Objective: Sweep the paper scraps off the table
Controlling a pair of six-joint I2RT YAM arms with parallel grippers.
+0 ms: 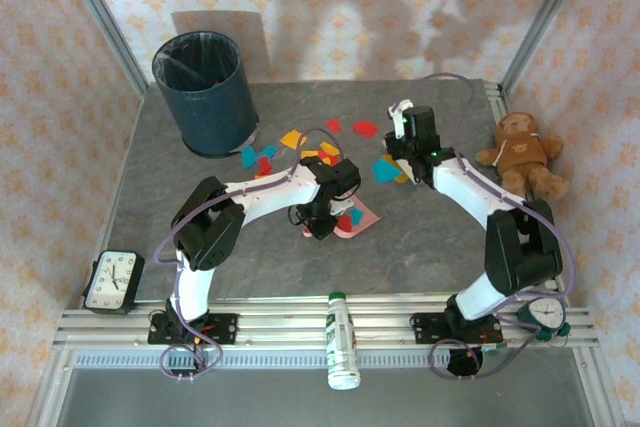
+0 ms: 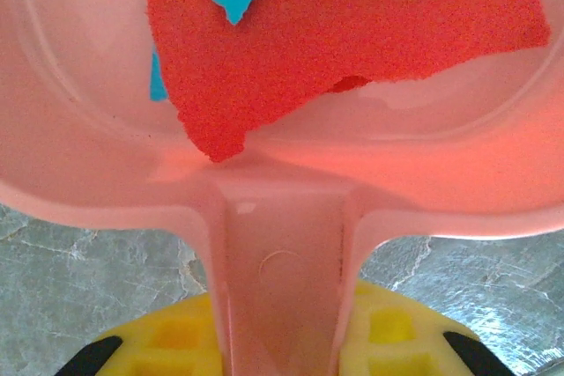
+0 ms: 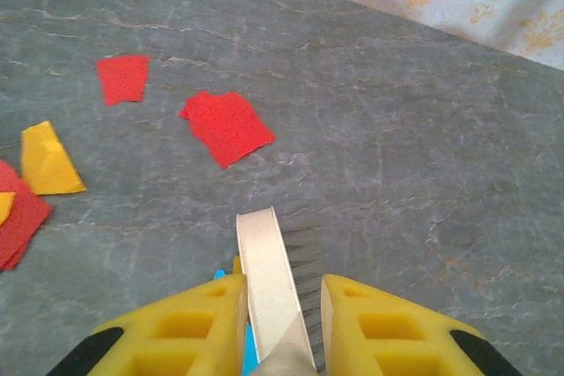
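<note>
In the left wrist view we see the left fingers [image 2: 167, 341] pinching the handle of the pink dustpan [image 2: 282, 217], whose tray holds a red and a teal scrap. The right fingers [image 3: 379, 323] clamp narrowly on the white brush [image 3: 264, 261] handle at that frame's bottom centre. Most paper scraps [image 1: 293, 139] lie scattered on the bench [image 1: 420, 257], upper middle of the top view.

Red, orange, yellow and teal paper scraps [image 1: 365, 129] lie flat, scattered loosely across the upper middle of the frame. The dark grey, stone-patterned tabletop [image 1: 420, 247] carries them.
</note>
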